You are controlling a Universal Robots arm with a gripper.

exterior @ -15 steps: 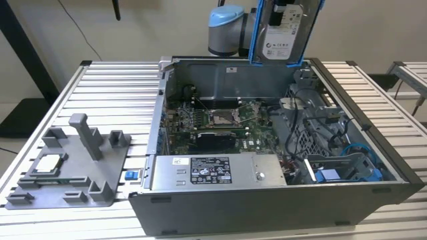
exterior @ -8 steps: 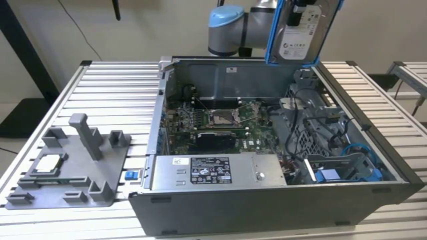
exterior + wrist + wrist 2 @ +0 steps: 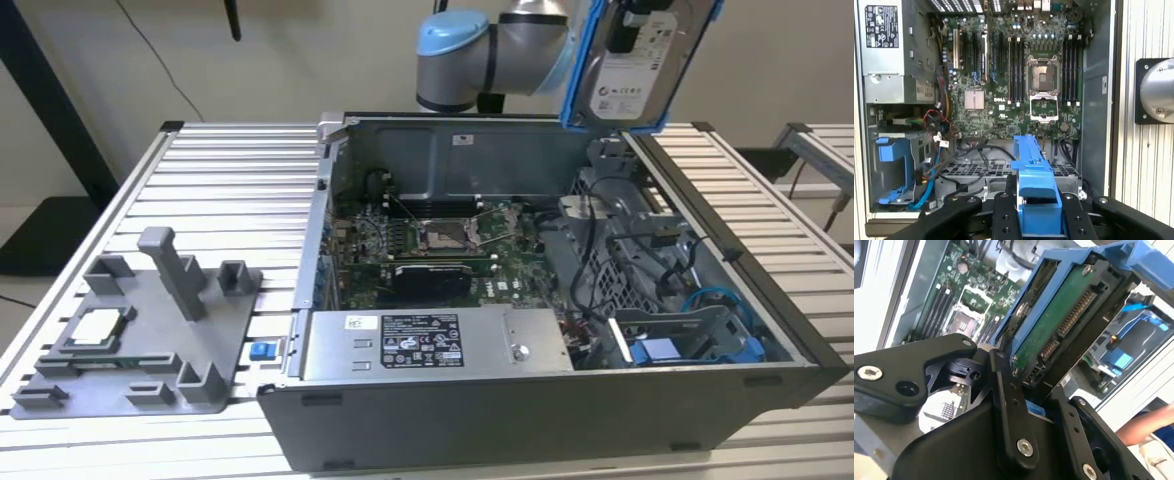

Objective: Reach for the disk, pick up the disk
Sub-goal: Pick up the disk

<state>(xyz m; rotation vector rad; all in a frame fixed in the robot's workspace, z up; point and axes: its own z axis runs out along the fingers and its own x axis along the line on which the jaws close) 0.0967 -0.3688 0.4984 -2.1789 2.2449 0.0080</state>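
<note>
Three views, one moment: the disk (image 3: 641,62) is already off the case and up in the air, held at the top of the exterior view above the rear right corner of the open computer case (image 3: 534,300), label side facing the camera, blue bracket around its edges. The second wrist view gives what the exterior misses: the gripper (image 3: 1029,390) has its black fingers (image 3: 1004,390) clamped on the disk's (image 3: 1064,325) end, green circuit-board underside and connector facing the camera, tilted. A person's forearm (image 3: 1146,425) shows at the edge there too. The first wrist view looks straight down into the case: motherboard (image 3: 1019,80) with open CPU socket, power supply (image 3: 896,50), a blue plastic bay (image 3: 896,167) fixed in one corner, and the bracket edge of the disk (image 3: 1035,192) between the fingers (image 3: 1004,220). Exterior view adds the surroundings: case lies on its side on a ribbed aluminium table (image 3: 227,170), a grey plastic fixture (image 3: 134,340) on the exterior view's left with a small square chip (image 3: 96,328) in it, a small blue block (image 3: 262,350) just beside the case, plain light wall behind. Arm (image 3: 494,55) comes in from the top, grey elbow joint with blue cap, wrist raised well above the case interior.
</note>
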